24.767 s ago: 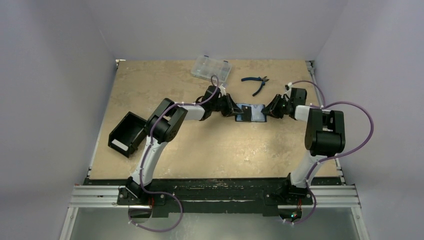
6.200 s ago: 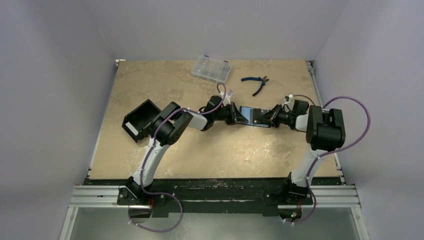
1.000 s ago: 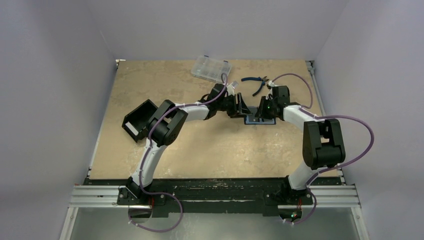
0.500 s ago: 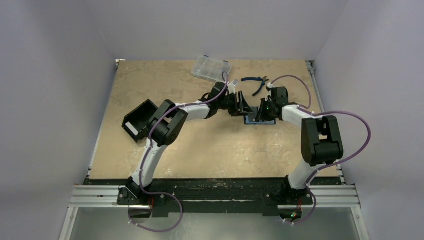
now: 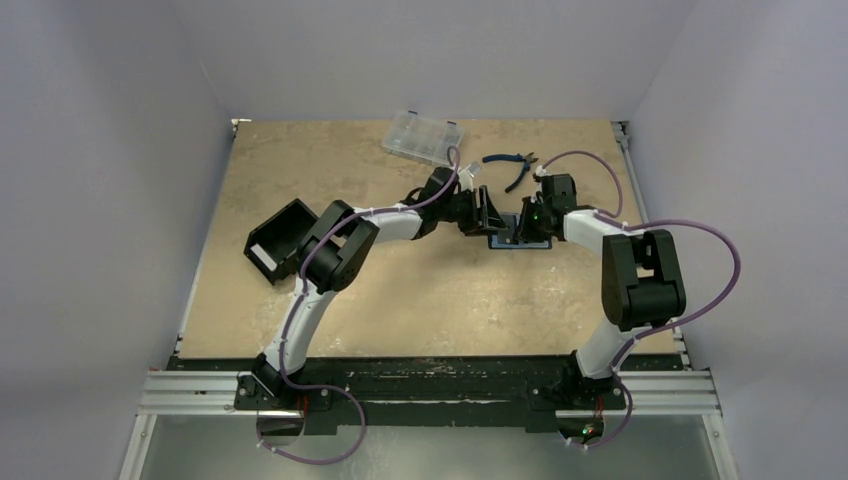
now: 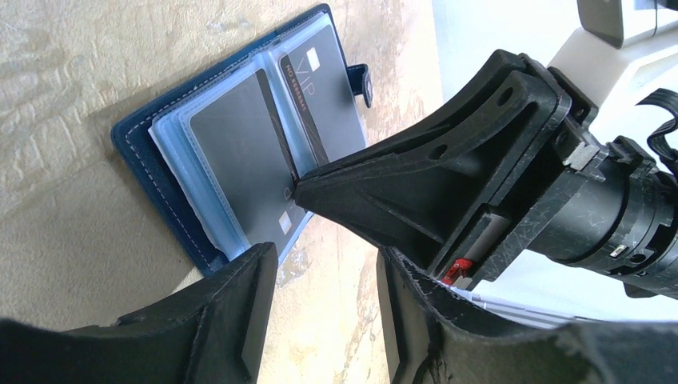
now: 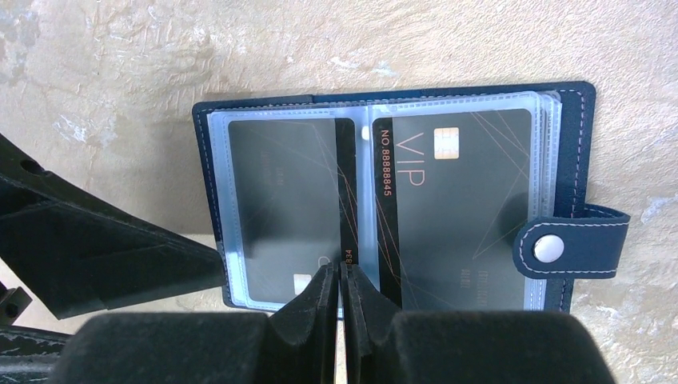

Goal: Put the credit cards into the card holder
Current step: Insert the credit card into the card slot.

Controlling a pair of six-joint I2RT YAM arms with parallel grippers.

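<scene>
While both arms converge on the card holder [image 5: 512, 241], it lies open and flat on the table [image 5: 420, 300], clear sleeves facing up. Left arm: elbow folded beside the black box [image 5: 275, 240], forearm running in low from the holder's left, left gripper [image 5: 487, 214] at its left edge. Wrist view shows its fingers [image 6: 232, 320] spread wide, nothing between them, just short of the holder's corner. Right arm: elbow raised to the holder's right, forearm coming in, wrist tipped down, right gripper [image 5: 528, 220] directly over the holder. Its fingertips [image 7: 320, 292] are pressed almost together, only a sliver of gap, with the tips at the holder's edge right on the spine fold. Can't tell if a sleeve edge is caught between them. Counts: 1 card holder, 2 credit cards visible, both dark grey, both inside sleeves, one on each side of the fold. 1 snap tab [image 7: 572, 246] with 1 light stud on the holder's right flap. Also 1 clear compartment case [image 5: 422, 137] beyond the holder and to its left, 1 pair of blue-handled pliers [image 5: 512, 166] just beyond it, 1 black box well to its left. Writing: the VIP card [image 7: 460, 200] right of the fold reads "VIP", with "NO. 8888845" along its inner edge, plus a gold chip. The striped card [image 7: 284, 200] left of the fold shows its front upside down, with a dark stripe next to the fold. Fine print on both is too small to read.
</scene>
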